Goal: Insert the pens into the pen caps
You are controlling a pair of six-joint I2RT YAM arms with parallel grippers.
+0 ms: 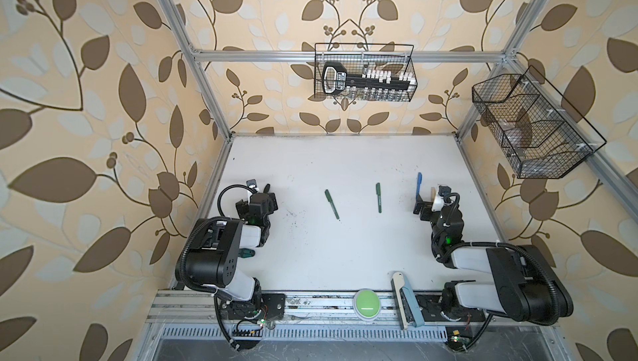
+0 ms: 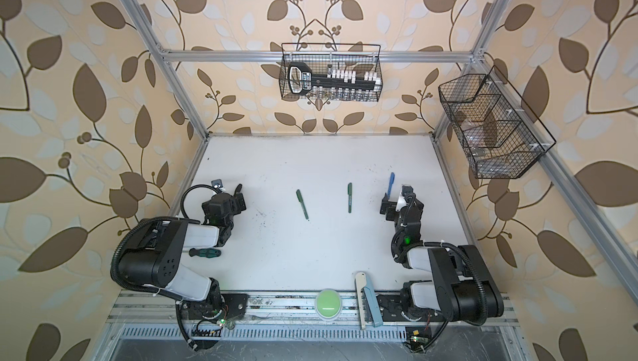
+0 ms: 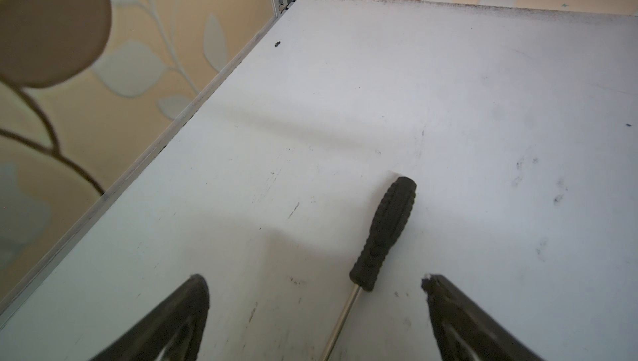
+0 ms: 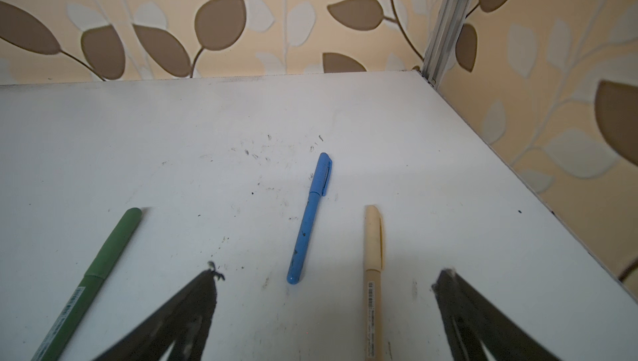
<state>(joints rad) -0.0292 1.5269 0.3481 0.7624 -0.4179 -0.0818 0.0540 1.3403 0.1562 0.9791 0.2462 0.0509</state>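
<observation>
White table (image 4: 138, 134): right pincer (image 4: 329, 273) wide, empty

We see a robot lab cell: an aluminium frame (image 1: 259, 55) boxes a white worktop (image 1: 345, 255), with leaf-patterned wall panels (image 1: 86, 100), hung wire baskets (image 1: 538, 128) and a green push button (image 1: 366, 302) at its near edge.

Black-handled screwdriver (image 3: 383, 235) lies on table (image 3: 448, 83) between spread fingers (image 3: 186, 304).

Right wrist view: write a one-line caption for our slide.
Capped blue pen, beige pen and green pen lie apart on the table before open jaws.
</observation>
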